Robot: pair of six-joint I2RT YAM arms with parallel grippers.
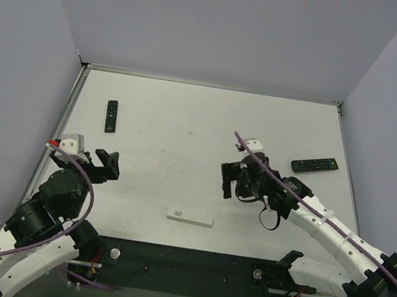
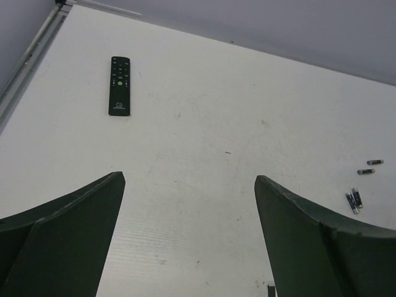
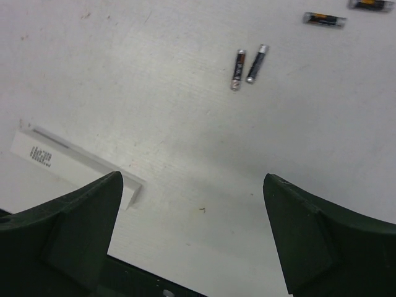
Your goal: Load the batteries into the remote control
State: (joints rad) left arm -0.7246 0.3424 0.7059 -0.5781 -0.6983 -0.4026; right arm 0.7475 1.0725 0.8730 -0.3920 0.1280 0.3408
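Several small dark batteries with metallic ends lie loose on the white table. In the right wrist view two [image 3: 237,68] [image 3: 257,62] lie side by side and two more [image 3: 324,19] sit at the top edge. In the left wrist view they show far right [image 2: 354,199]. A white remote [image 1: 190,217] lies near the front edge, and its end [image 3: 68,166] shows beside my right gripper's left finger. My right gripper [image 3: 192,176] [image 1: 233,180] hangs open and empty above the table. My left gripper [image 2: 189,176] [image 1: 111,165] is open and empty at the left.
A black remote [image 1: 111,116] [image 2: 119,94] lies at the back left. Another black remote [image 1: 314,164] lies at the right, behind my right arm. Grey walls enclose the table on three sides. A black strip [image 1: 189,263] runs along the near edge.
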